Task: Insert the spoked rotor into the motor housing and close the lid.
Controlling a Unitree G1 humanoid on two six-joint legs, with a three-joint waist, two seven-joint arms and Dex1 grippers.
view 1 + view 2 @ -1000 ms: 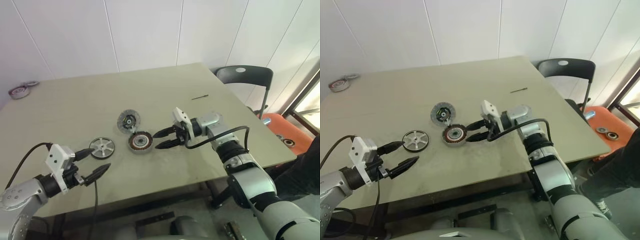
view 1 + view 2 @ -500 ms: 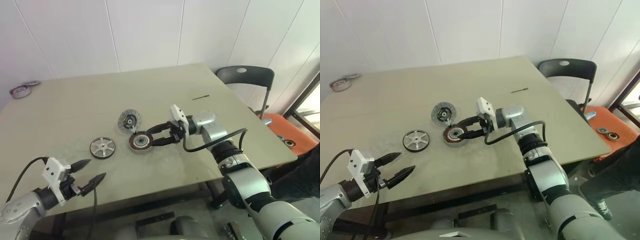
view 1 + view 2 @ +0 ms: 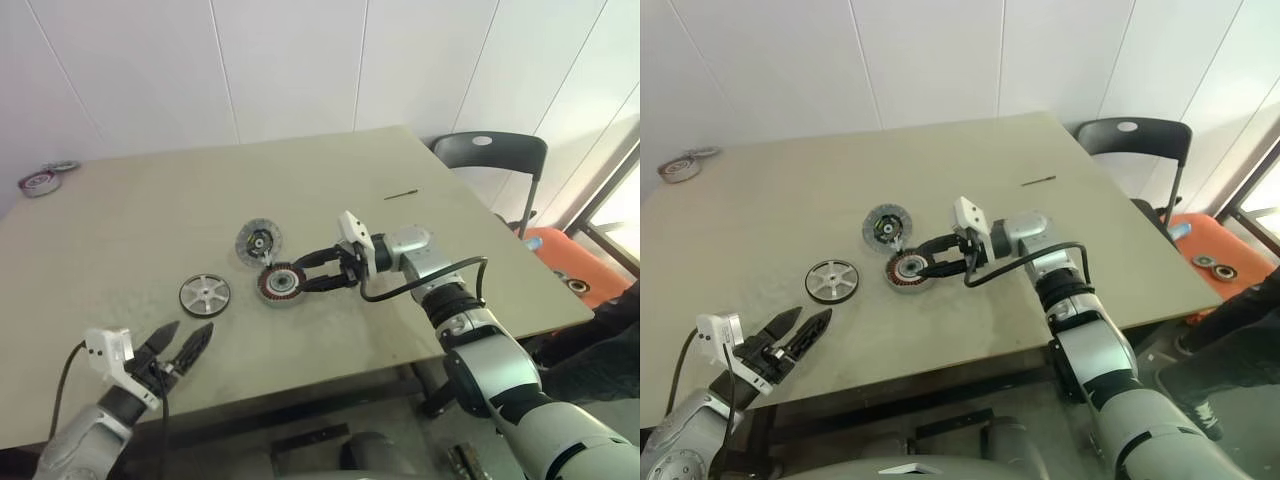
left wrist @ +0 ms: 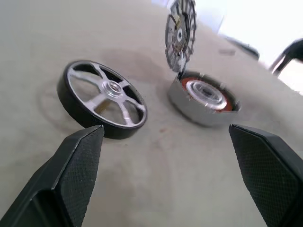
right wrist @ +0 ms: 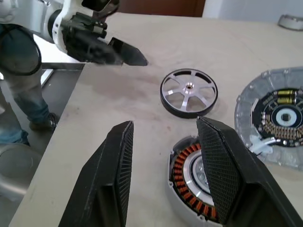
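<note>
The spoked rotor [image 3: 205, 295] lies flat on the table, left of the motor housing [image 3: 281, 283] with its copper windings facing up. The grey lid [image 3: 258, 242] lies just behind the housing, joined to it by a thin wire. My right gripper [image 3: 303, 274] points left at the housing's right edge. Its fingers are open, one over the housing's rim [image 5: 189, 179] and one beside it. My left gripper [image 3: 185, 335] is open near the table's front edge, apart from the rotor [image 4: 104, 99] and pointing toward it.
A round metal part [image 3: 38, 182] sits at the far left corner. A thin dark rod [image 3: 400, 195] lies at the back right. A black chair [image 3: 490, 155] and an orange stool [image 3: 560, 265] stand to the right, and a person's leg [image 3: 1230, 340] shows there.
My left gripper has sunk toward the table's front edge and rolled so its fingers lie more side by side. My right gripper's tips have edged left up to the housing.
</note>
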